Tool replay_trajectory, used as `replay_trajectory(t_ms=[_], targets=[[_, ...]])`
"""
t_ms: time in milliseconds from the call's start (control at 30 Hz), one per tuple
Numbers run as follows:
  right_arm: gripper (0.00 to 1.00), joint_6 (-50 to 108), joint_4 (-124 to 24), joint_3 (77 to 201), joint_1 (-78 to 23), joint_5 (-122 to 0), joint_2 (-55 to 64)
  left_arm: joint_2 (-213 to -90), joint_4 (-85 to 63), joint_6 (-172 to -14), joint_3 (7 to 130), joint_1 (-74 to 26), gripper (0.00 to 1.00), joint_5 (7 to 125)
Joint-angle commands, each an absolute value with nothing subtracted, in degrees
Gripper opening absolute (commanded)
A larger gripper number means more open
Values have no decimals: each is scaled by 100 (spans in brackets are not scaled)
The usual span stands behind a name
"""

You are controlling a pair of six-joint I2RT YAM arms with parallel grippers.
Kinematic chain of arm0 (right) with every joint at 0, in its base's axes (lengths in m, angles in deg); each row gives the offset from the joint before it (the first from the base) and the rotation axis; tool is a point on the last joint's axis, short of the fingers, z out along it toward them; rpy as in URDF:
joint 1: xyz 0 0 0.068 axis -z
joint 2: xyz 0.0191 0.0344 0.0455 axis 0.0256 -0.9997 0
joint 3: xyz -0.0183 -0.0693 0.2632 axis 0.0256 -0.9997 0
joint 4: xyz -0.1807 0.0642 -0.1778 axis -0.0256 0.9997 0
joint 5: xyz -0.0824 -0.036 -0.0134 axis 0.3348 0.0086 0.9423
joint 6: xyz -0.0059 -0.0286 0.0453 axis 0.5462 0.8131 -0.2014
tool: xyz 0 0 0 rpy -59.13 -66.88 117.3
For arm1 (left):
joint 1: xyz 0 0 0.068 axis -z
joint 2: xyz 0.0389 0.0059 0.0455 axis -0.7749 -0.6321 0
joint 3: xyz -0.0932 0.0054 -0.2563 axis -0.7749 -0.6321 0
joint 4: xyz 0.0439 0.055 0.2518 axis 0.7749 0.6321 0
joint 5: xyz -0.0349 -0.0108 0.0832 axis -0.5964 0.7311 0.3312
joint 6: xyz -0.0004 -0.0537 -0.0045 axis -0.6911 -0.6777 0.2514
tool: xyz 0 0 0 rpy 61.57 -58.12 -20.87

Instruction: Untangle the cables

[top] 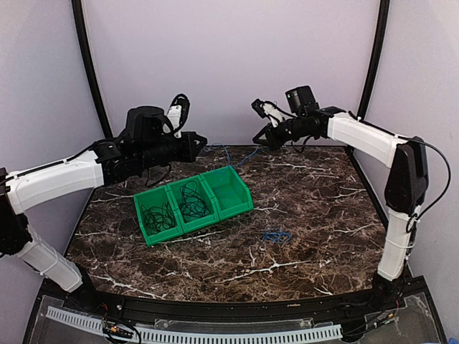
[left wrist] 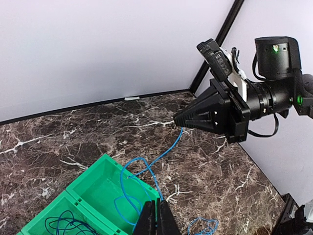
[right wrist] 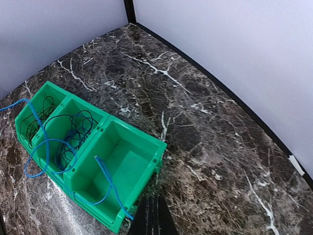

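A bright blue cable hangs stretched between my two grippers, above the back of the green bin. My left gripper is shut on one part of it. The blue cable loops over the bin and rises to my right gripper, which is also shut on it. In the right wrist view the right gripper holds the blue cable, which droops over the empty right compartment. Black cables lie in the left and middle compartments.
A small loose blue cable bundle lies on the marble table right of the bin. Pale walls and black corner posts close in the back and sides. Both arms reach toward the back middle of the table.
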State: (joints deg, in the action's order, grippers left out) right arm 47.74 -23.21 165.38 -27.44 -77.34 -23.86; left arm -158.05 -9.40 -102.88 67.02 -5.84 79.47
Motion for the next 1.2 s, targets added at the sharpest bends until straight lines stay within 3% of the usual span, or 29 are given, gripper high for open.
replay_trajectory(t_ms=[0,233,533,867,967,1167], targets=[[0,4524,-2216,17084,-2984,-8135,-2968,-16023,-1217,-10518,6945,-829,0,7669],[0,4362,-2072,17432,-3222,-8267,-3815,-16682,-1381,-10352,7220,-954,0,7578],[0,4342,-2103,16943,-3356,-8522,-3892,-17155,-1596,-10461,7208,-966,0,7298],[47,4601,-2006,16607,-3188,-8453,-2960,-17300,-1541,-10492,6865,-966,0,7361],[54,4687,-2046,16429,-2994,-8448,-2537,-17436,-1559,-10460,6841,-966,0,7252],[56,4839,-2201,15700,-2475,-8432,-1730,-17860,-1497,-10496,6948,-966,0,7079]])
